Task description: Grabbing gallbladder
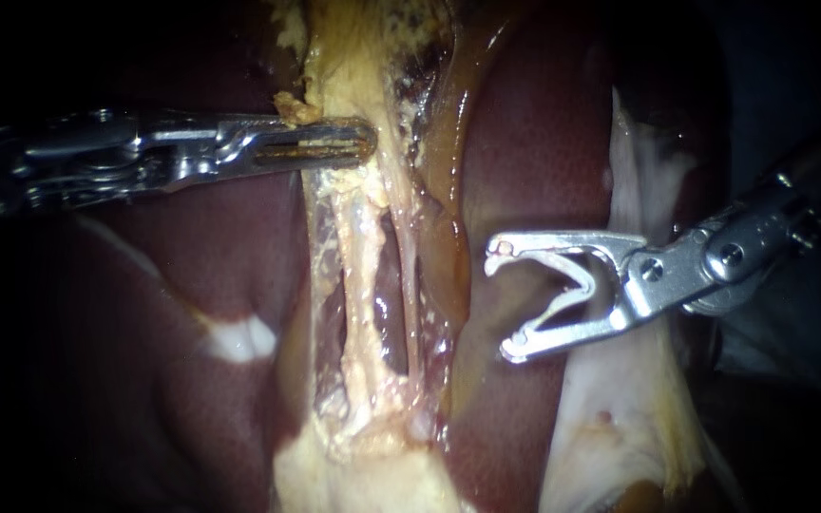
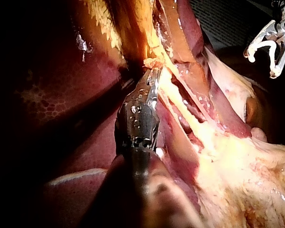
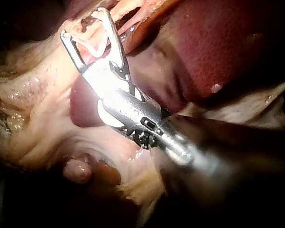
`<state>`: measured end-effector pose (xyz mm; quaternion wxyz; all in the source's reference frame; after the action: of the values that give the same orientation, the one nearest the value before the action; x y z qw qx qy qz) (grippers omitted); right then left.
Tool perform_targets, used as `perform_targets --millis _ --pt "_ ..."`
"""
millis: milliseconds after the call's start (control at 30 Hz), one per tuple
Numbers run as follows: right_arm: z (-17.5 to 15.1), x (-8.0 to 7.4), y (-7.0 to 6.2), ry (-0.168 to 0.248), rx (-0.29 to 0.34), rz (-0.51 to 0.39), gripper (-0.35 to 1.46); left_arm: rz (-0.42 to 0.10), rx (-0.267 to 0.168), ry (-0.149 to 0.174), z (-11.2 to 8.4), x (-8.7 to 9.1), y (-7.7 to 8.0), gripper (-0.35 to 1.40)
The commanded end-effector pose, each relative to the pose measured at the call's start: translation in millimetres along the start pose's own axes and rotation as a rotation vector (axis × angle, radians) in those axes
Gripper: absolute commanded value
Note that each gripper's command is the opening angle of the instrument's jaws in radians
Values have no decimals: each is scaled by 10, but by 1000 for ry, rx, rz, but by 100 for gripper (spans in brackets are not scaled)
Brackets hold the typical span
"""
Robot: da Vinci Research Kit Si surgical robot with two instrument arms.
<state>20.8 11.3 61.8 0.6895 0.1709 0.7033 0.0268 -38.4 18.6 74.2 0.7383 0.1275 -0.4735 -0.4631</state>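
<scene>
On a glistening dark red liver [image 1: 544,123], with the room around it lost in darkness, two instruments are pictured at work. A strip of grey textured sheet [image 2: 228,28] is glimpsed past the tissue, near the right instrument's jaws. One gallbladder [image 1: 353,57] is shown, yellow and fatty. The jaws of the left instrument [image 1: 365,149] are clamped together across its narrow end, and the rest of it is seen just beyond them. Two pale tubes [image 1: 361,285] are counted, strung side by side from the gripped tissue away from those jaws. The right instrument [image 1: 503,304] is held on the far side of the tubes, well apart from the left one. Its jaws are spread wide over the liver and a white V-shaped clip is held between them. A pale membrane [image 1: 639,171] is seen just behind its jaws.
</scene>
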Motion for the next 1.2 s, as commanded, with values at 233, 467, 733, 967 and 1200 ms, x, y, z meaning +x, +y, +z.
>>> perform_targets --millis 233,467,733,967,1200 --pt "1 2 -1 0 1 0 47 0 -2 -1 -2 -1 -2 -35" --pt "0 2 -2 0 1 0 47 -1 -4 -1 -3 -1 -6 -6" --pt "0 1 -2 0 1 0 47 -4 8 -3 -12 -2 -24 39" --pt "0 1 -2 0 1 -1 47 -11 22 1 -32 -2 -45 47" --pt "-2 1 -2 0 2 -1 47 -6 25 3 -65 -5 -68 47"
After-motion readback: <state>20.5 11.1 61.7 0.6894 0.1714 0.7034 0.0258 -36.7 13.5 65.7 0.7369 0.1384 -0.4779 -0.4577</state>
